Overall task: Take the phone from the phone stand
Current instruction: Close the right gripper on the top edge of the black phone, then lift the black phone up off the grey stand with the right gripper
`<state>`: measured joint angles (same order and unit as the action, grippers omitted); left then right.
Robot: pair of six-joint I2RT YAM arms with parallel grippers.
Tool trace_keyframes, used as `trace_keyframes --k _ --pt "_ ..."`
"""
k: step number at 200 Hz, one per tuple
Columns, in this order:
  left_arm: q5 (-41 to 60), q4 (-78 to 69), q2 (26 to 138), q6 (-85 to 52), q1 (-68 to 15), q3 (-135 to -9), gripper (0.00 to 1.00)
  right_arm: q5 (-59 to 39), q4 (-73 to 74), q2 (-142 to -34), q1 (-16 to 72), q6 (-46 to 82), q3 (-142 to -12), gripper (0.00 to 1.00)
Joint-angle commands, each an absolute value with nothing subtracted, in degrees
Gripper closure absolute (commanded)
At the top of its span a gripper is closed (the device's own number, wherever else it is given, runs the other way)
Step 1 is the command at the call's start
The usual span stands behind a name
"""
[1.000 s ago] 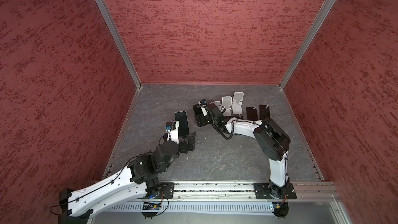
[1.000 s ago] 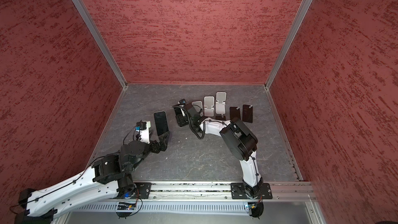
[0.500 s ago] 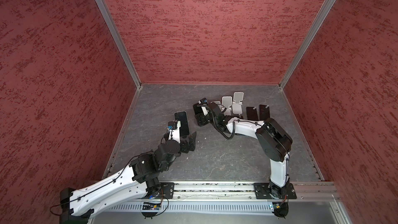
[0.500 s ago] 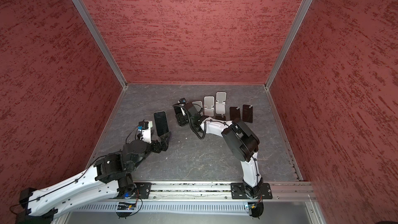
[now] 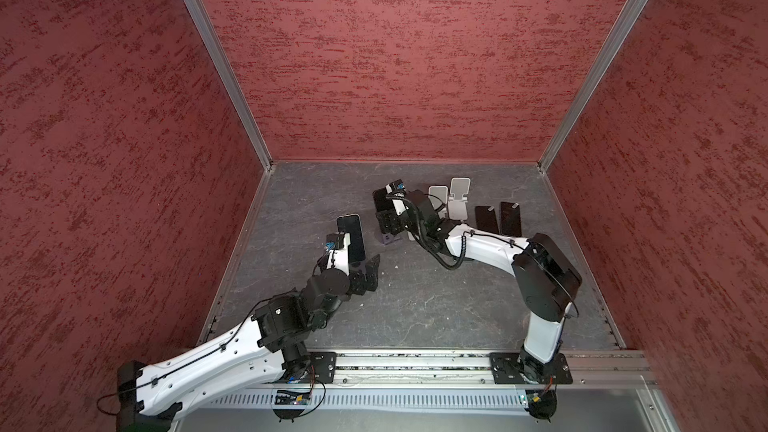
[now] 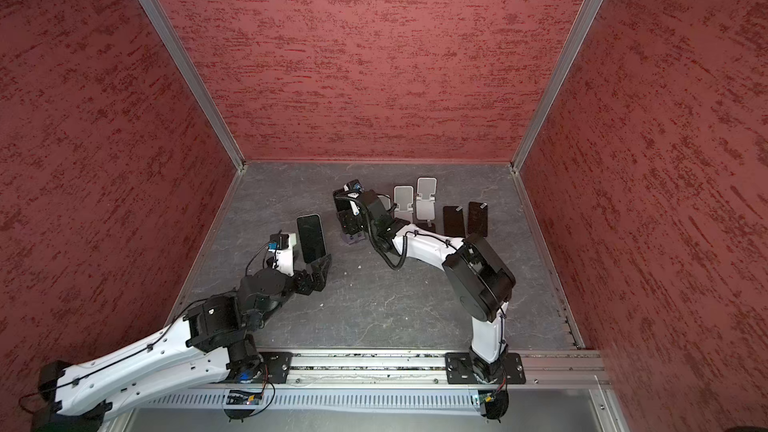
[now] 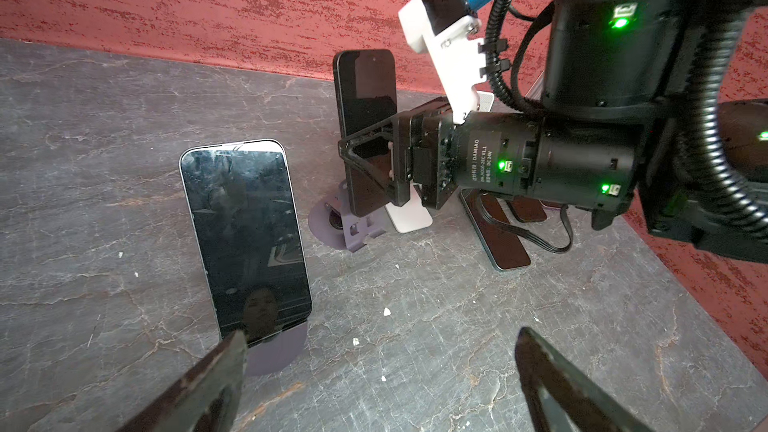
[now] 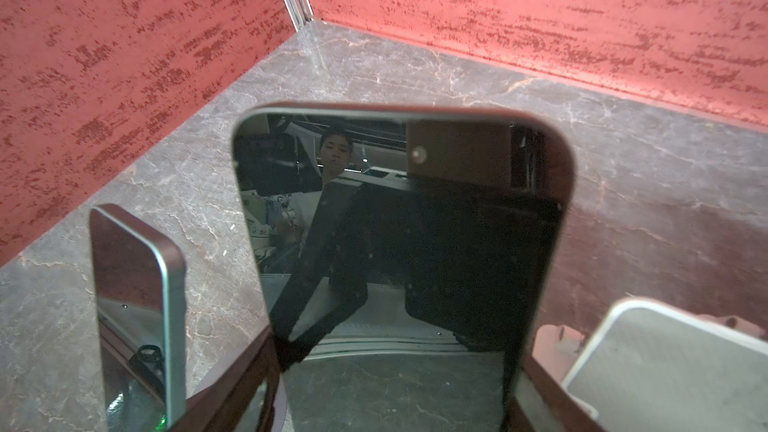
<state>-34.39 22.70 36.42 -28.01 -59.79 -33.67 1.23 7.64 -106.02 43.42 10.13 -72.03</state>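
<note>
Two dark flat phones (image 5: 487, 219) lie near the right edge of the grey worktop (image 5: 436, 309). Jaws of the right gripper (image 7: 360, 169) pinch the glossy black phone (image 7: 365, 81), which is already lifted off its purple plastic stand (image 7: 353, 235). The left gripper (image 7: 380, 332) jaws stand spread.

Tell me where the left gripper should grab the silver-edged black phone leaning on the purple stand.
Pinch the silver-edged black phone across its two long side edges, above the purple stand, coming from the screen side. It leans back with both edges exposed, and the open left gripper sits on that side.
</note>
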Motion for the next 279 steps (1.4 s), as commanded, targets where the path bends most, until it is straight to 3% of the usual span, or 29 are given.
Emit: trace_keyframes --k 1,190,279 --pt "-33.8 22.1 36.8 -27.1 -59.6 -35.1 0.00 0.6 7.7 -102.1 43.8 10.8 -71.7 0.29" --pt "-30.9 21.7 41.9 -26.1 -59.1 -38.0 0.00 1.3 -10.4 -84.0 43.8 15.7 -57.9 0.29" --pt "-28.8 19.4 44.9 -25.1 -60.5 -39.4 0.00 1.1 -19.9 -80.4 43.7 20.8 -54.4 0.29"
